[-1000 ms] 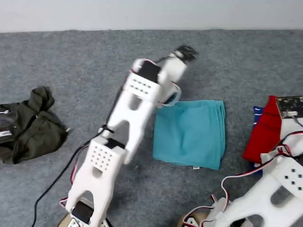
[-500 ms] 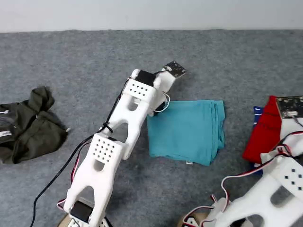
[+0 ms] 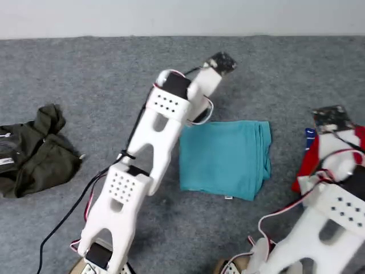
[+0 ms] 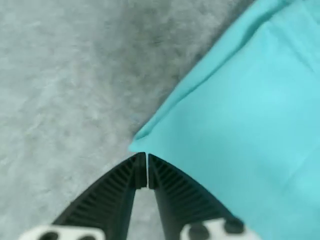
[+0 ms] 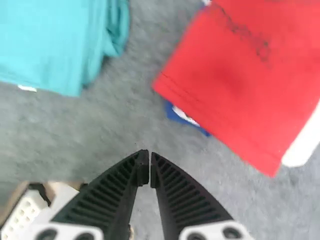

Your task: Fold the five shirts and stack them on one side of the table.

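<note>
A folded teal shirt point(image 3: 225, 160) lies flat in the middle of the grey table. My left gripper point(image 4: 141, 159) is shut and empty, its tips right at that teal shirt's point(image 4: 240, 115) far left corner. My right gripper point(image 5: 145, 157) is shut over bare table, beside a folded red shirt point(image 5: 250, 65) that rests on a blue one point(image 5: 186, 117). In the high view the right arm point(image 3: 336, 171) covers most of the red shirt point(image 3: 304, 171). A crumpled dark green shirt point(image 3: 34, 151) sits at the far left.
The left arm point(image 3: 165, 125) slants from the front edge toward the teal shirt's left corner. A white edge point(image 5: 301, 149) shows beside the red shirt. Grey tabletop point(image 3: 102, 74) stretches open between the green and teal shirts and along the back wall.
The teal shirt slid a little left with the left arm, which then drew back up. The right arm swung forward over the red shirt.
</note>
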You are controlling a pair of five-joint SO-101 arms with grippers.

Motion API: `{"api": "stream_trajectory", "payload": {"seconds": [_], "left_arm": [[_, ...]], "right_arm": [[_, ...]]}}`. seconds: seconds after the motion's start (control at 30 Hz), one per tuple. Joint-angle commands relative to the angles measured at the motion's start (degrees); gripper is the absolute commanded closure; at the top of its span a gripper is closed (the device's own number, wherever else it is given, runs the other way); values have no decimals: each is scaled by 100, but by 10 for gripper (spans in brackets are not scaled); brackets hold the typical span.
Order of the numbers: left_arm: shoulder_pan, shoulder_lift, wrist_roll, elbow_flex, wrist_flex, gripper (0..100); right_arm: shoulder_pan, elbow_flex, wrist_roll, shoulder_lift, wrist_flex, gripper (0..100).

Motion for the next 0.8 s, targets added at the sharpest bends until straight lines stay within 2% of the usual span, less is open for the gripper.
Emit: {"api": "stream_trajectory", "payload": {"seconds": [0.0, 0.1, 0.23, 0.4, 0.6, 0.77], "left_arm": [[-457, -1125, -18, 690, 158, 985], [-958, -1934, -44, 1701, 158, 985], [-1697, -2989, -70, 2958, 158, 985], [-2620, -3868, -185, 4004, 149, 985], [-3490, -4369, -352, 4637, 149, 985], [-3710, -4607, -378, 4884, 149, 985]], "right_arm": [[-919, -44, -598, 22, -154, 983], [-1666, -97, -1108, 400, -233, 983], [-2158, -316, -1618, 1174, -708, 983], [-2387, -844, -1899, 2334, -1464, 972], [-2607, -2013, -2382, 3802, -1578, 803], [-2686, -3200, -2462, 5042, -1648, 815]]}}
